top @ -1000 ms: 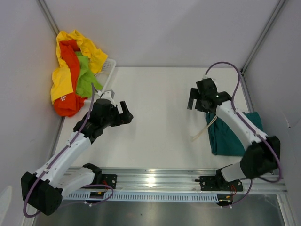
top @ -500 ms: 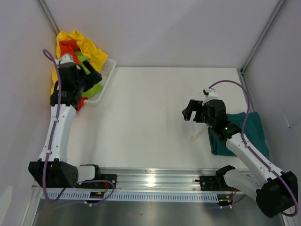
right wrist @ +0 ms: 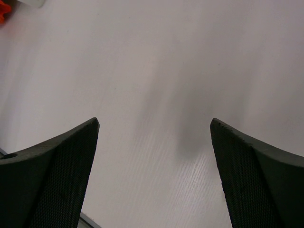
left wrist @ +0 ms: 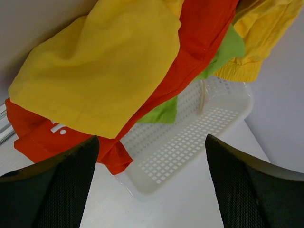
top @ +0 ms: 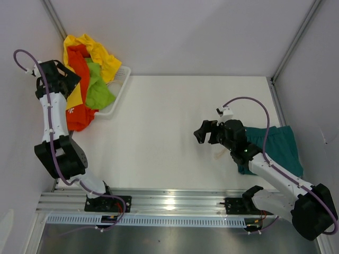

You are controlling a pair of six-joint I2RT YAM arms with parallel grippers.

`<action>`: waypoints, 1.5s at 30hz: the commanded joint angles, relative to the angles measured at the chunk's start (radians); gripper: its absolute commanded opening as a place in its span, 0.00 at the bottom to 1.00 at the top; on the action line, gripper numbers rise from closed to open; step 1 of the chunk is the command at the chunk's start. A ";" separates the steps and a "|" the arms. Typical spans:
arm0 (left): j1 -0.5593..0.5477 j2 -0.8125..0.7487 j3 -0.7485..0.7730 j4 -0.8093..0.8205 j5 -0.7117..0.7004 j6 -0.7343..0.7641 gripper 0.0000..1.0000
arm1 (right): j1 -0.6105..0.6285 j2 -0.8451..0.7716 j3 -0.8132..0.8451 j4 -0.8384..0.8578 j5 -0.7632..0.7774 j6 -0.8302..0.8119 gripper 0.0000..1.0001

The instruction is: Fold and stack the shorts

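- The left gripper (left wrist: 151,140) is spread wide, its two dark fingers (left wrist: 52,190) at the bottom corners of the wrist view. Nothing is caught between them.
- Directly beneath and just ahead of those fingers sits the white basket (left wrist: 199,137), its perforated floor and near rim bare.
- Ahead and to the gripper's left, the orange-red shorts (left wrist: 33,135) droop over the basket's edge. A small white mark shows near the hem.
- Over them lie the yellow shorts (left wrist: 95,71), a broad smooth panel filling the upper left of the wrist view.
- Farther on, the lime green shorts (left wrist: 166,111) peek out from under the orange-red cloth, above the basket floor.
- Beyond that a pale drawstring (left wrist: 203,97) dangles into the basket, below a gathered yellow waistband. Whether that band belongs to the same yellow pair cannot be told.
- Seen from above, this gripper is raised beside the heap in the far left corner, close to the wall.
- The right gripper (right wrist: 154,121) is also fully spread and holds nothing.
- Below and ahead of it there is only the white table (right wrist: 156,71).
- Behind it, alongside its own forearm, the dark teal shorts (top: 275,145) lie flat on the table. The arm crosses their near edge, and a pale cord (top: 219,154) trails out close to the wrist.
- The colourful heap lies well apart from this gripper, across the table.
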 commanded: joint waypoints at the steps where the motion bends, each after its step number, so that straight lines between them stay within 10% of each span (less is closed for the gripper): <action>1: -0.005 0.043 0.069 0.015 -0.065 -0.014 0.93 | 0.010 0.014 -0.014 0.095 0.008 0.007 0.99; 16: 0.006 0.335 0.244 -0.042 -0.200 0.078 0.78 | 0.022 0.055 -0.031 0.118 0.002 0.023 1.00; 22: 0.008 0.404 0.262 -0.050 -0.186 0.114 0.39 | 0.024 0.055 -0.030 0.112 0.014 0.023 1.00; 25: 0.015 0.424 0.276 -0.064 -0.178 0.112 0.00 | 0.022 0.054 -0.030 0.109 0.017 0.023 0.99; 45: -0.235 0.007 0.525 -0.076 -0.292 0.226 0.00 | 0.024 0.077 -0.043 0.124 0.025 0.021 0.99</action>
